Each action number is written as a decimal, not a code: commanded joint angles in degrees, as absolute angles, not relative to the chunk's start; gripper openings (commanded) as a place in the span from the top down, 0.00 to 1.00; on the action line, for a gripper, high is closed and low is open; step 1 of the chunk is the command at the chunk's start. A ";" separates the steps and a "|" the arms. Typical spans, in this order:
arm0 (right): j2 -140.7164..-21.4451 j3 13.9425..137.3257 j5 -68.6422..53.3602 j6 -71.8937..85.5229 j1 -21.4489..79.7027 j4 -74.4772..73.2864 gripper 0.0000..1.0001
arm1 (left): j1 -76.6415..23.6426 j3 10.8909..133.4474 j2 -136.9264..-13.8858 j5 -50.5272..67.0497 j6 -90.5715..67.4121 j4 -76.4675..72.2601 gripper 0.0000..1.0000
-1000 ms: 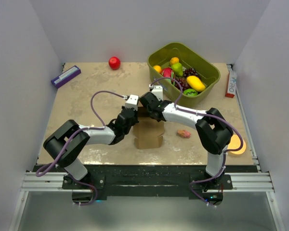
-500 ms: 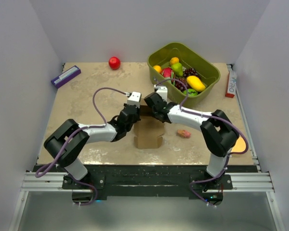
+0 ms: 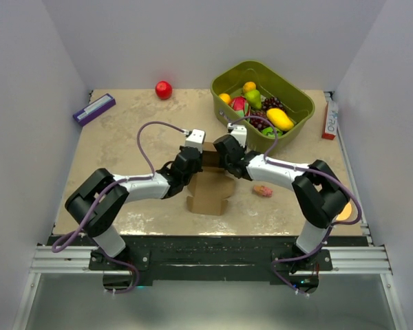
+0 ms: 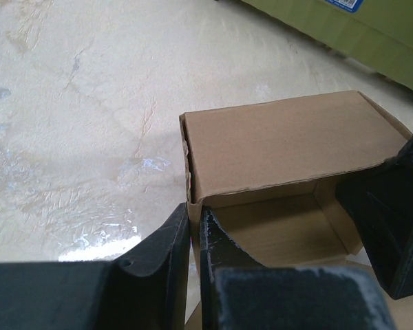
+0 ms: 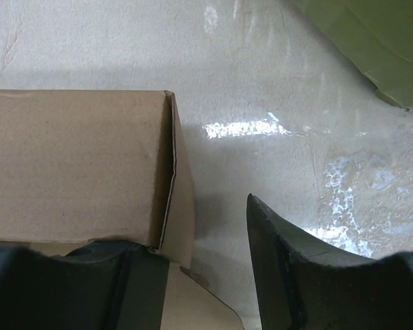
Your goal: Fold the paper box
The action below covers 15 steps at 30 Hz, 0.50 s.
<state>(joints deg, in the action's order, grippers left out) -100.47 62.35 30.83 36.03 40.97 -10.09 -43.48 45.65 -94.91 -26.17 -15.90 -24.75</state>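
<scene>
Top cam is showing the whole table (image 3: 124,151): the green bin (image 3: 299,100) in the far right corner is holding fruit (image 3: 279,118), and the brown paper box (image 3: 208,196) is sitting mid-table, half folded with its walls up. The wrist cams are showing the grips: the left claw (image 4: 195,227) is pinching its left wall, and the right claw (image 5: 193,234) is hanging open at its right wall.

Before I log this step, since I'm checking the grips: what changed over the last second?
The right gripper opened, letting go of the paper box side wall, which it now straddles. Both wrists edged slightly right. The left gripper stays shut on the box's opposite corner. The green bin and red fruit have not moved.
</scene>
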 commanded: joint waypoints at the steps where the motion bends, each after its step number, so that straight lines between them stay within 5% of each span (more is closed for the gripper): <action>1: -100.63 62.67 35.41 37.26 41.48 -6.50 0.53 | -43.59 47.55 -94.05 -25.66 -17.23 -25.49 0.87; 15: -103.36 63.72 43.59 36.91 41.57 -11.77 0.94 | -43.51 47.02 -91.23 -27.33 -16.70 -24.70 0.85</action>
<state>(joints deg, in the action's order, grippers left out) -103.02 62.67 35.46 36.62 42.46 -8.40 -43.79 45.65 -94.35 -25.19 -16.78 -24.34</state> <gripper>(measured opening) 0.101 0.145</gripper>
